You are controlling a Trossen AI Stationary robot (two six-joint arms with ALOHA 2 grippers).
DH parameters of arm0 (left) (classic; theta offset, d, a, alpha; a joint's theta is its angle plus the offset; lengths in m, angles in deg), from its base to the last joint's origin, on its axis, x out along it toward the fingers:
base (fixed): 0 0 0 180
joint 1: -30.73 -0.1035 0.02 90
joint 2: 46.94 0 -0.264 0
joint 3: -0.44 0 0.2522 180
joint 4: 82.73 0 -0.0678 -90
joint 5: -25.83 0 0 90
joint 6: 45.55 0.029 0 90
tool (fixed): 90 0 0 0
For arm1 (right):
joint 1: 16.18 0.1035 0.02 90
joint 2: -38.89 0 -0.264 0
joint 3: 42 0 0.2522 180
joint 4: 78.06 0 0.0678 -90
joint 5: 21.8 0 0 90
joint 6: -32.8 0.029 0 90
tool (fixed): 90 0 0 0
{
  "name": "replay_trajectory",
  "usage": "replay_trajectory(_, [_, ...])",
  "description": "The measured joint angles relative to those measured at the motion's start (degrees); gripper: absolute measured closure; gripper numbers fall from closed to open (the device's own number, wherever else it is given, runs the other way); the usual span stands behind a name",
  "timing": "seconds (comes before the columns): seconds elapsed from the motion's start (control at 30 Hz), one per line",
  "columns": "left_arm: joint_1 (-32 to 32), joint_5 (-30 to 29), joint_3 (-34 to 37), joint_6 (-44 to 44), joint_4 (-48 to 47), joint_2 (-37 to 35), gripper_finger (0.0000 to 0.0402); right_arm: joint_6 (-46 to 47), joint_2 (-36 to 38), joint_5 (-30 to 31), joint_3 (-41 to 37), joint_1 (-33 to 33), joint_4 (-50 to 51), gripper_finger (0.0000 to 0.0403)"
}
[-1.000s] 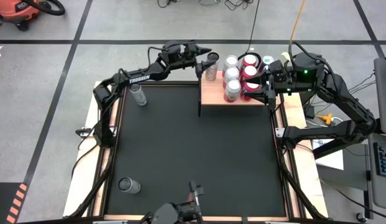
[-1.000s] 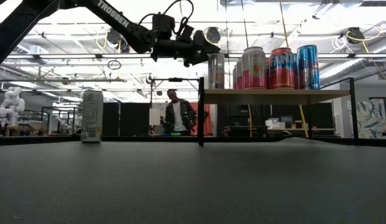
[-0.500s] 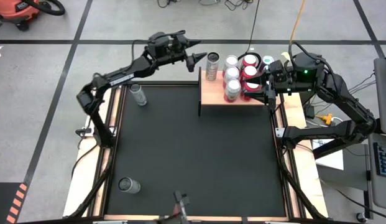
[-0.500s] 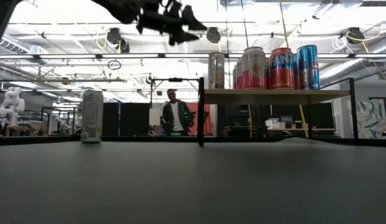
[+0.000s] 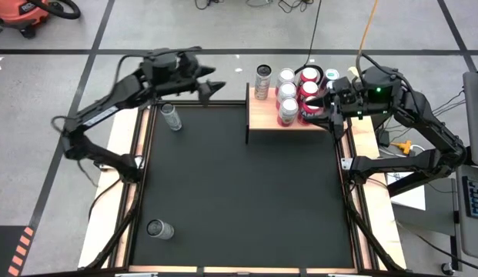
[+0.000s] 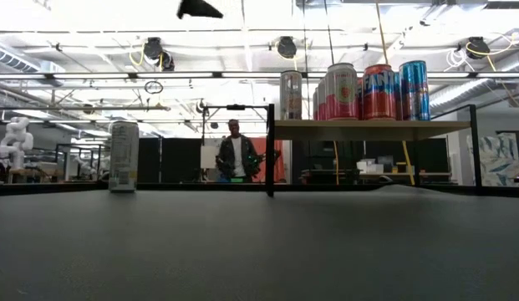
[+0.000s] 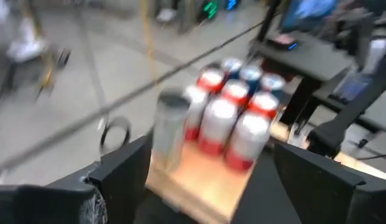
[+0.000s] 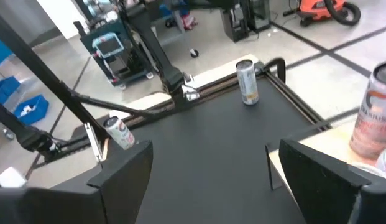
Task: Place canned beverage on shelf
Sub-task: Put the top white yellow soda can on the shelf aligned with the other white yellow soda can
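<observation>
left hand (image 5: 210, 87) hangs released and empty above the surface's far edge, between the shelf (image 5: 265, 118) and an upright silver can (image 5: 172, 117) near the far left corner. right hand (image 5: 322, 108) waits open beside the shelf's right end, close to the red cans (image 5: 309, 92). on the shelf, a lone grey can (image 5: 262, 81) stands at the left end, just beside the packed cluster. one more can (image 5: 159, 228) stands upright near the front left corner.

the likely next step is fetching the upright silver can: drop straight over it, close around its middle, lift clear before swinging across.

open board remains along the shelf's front edge; the back row is crowded, so set down in front, well inside the rim. the black surface (image 5: 239, 192) is wide open for travel.
</observation>
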Motion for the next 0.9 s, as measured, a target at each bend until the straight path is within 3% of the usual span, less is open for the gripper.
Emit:
replay_trajectory(0.1, [1.52,-5.05,0.00,-6.98,-9.98,-2.89,0.0061,-0.44,-0.04,0.01,-0.01,-0.02,1.37,0.0074])
replay_trajectory(0.27, [2.12,-6.54,0.02,-21.15,-23.66,-4.35,0.0061,-0.37,-0.09,0.01,0.00,-0.02,2.50,0.0074])
replay_trajectory(0.53, [1.23,-15.15,0.13,-26.97,-41.12,-3.19,0.0061,2.62,-0.04,0.03,0.00,-0.02,5.06,0.0074])
replay_trajectory(0.7, [-0.97,-24.53,0.11,-25.31,-42.11,-3.28,0.0061,5.15,-0.02,1.68,0.00,-0.02,8.35,0.0074])
replay_trajectory(0.77, [-3.40,-24.31,0.26,-25.12,-42.05,-3.28,0.0061,5.83,-0.06,3.16,0.00,-0.02,8.89,0.0074])
replay_trajectory(0.9, [-10.67,-15.81,2.50,-24.88,-44.24,-2.93,0.0061,6.42,-0.09,5.19,0.00,-0.02,9.02,0.0074])
